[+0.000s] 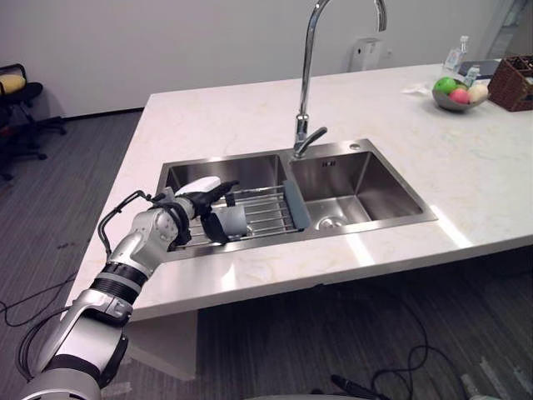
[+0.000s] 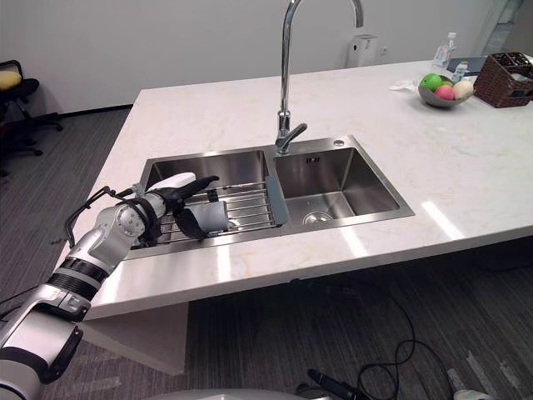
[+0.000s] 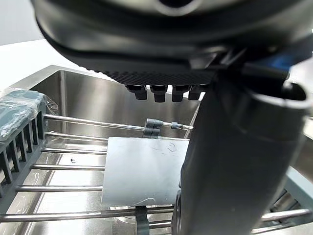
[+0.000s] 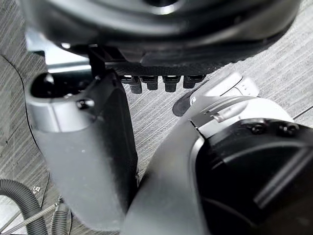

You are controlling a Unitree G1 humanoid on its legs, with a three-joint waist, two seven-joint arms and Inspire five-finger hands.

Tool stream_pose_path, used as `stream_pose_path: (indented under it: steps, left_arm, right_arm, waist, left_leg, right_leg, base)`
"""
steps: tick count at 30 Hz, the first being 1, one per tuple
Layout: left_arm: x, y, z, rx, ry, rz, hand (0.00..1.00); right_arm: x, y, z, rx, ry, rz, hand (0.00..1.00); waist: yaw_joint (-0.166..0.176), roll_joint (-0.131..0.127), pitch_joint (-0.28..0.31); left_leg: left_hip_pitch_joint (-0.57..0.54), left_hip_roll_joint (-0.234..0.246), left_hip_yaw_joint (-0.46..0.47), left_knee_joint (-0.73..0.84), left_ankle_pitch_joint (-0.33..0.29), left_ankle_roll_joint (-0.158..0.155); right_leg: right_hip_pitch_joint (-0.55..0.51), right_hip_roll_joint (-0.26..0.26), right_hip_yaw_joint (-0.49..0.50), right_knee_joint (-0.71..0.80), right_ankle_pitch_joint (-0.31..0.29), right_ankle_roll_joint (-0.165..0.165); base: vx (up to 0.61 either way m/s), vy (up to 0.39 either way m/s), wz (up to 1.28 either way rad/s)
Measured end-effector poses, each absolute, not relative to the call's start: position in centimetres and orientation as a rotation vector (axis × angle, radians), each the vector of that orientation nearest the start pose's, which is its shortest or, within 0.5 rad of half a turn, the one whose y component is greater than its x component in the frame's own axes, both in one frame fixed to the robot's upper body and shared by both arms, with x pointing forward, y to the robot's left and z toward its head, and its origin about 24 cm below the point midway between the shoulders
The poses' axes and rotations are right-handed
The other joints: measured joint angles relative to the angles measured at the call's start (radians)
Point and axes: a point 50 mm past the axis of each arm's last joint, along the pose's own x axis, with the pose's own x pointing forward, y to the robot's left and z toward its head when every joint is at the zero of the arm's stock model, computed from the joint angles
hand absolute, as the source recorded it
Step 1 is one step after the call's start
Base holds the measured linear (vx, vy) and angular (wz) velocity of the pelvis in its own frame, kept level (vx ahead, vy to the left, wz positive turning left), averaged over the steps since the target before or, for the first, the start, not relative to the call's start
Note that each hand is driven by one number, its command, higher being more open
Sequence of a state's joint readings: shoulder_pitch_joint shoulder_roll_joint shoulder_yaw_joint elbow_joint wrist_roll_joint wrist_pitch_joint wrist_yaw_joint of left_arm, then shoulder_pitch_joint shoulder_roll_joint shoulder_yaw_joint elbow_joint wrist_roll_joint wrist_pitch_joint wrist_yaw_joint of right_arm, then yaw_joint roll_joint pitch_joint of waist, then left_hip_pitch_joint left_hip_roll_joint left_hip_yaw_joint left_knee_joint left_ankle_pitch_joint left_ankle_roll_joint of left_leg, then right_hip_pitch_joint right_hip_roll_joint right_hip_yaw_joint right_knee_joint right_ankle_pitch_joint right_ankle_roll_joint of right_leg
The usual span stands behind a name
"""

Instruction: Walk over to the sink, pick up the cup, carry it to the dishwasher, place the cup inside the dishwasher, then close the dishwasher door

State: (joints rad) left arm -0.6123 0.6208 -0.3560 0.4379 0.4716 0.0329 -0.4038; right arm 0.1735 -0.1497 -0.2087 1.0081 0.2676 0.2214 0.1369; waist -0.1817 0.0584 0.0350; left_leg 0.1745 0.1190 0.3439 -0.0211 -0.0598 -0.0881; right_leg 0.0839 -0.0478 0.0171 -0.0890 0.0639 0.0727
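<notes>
Cup [image 1: 233, 222] lies on its side on the wire rack [image 1: 268, 208] over the left basin of the sink [image 1: 383, 196], left of centre in the left eye view. The left hand [image 1: 190, 204] reaches over it from the lower left, fingers released.

In the left wrist view, the cup [image 3: 144, 171] sits mid-frame on the rack bars, between straight fingers [image 3: 161, 92] and the thumb; I cannot tell whether they touch.

In the right wrist view, the right hand [image 4: 146, 44] hangs over grey floor [image 4: 161, 115], fingers relaxed, holding nothing.

A: Count with me!
B: One cup [image 1: 236, 222], one rack [image 1: 268, 210], one sink [image 1: 368, 178].
A: The sink has two tubs [image 1: 218, 171] and one tap [image 1: 306, 75].
B: I see three fruits [image 1: 445, 84] in one bowl [image 1: 450, 105] and one basket [image 1: 512, 84].
A: One chair [image 1: 17, 100] too.
</notes>
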Motion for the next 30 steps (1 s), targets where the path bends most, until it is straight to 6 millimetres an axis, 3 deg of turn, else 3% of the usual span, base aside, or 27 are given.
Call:
stream_pose_path:
  steps: [23,24,30]
  left_arm:
    - [36.1,21.2,10.2,1.295,0.276,-0.464,1.0]
    - [36.2,21.3,10.0,1.294,0.291,-0.461,0.0]
    - [36.2,21.7,9.0,1.27,0.376,-0.482,0.0]
  right_arm:
    - [5.2,-22.3,-16.4,0.344,1.306,-0.265,1.0]
    - [5.2,-22.5,-16.4,0.339,1.308,-0.259,1.0]
    - [5.2,-22.8,-16.3,0.317,1.314,-0.249,1.0]
  waist:
    - [-0.029,0.014,-0.002]
    - [-0.029,0.017,-0.004]
    - [-0.03,0.029,-0.013]
  left_leg:
    - [0.0,-0.001,0.021,-0.003,-0.002,-0.002]
    - [0.0,-0.001,0.024,-0.003,-0.002,-0.003]
    - [0.0,0.0,0.029,-0.003,-0.004,-0.006]
  right_leg:
    - [-0.012,0.002,0.018,-0.001,0.004,0.003]
    - [-0.013,0.001,0.021,-0.001,0.005,0.003]
    - [-0.016,0.003,0.028,-0.002,0.009,0.002]
  base:
    - [0.0,-0.003,-0.03]
    - [-0.04,-0.029,-0.06]
    - [-0.05,-0.039,-0.03]
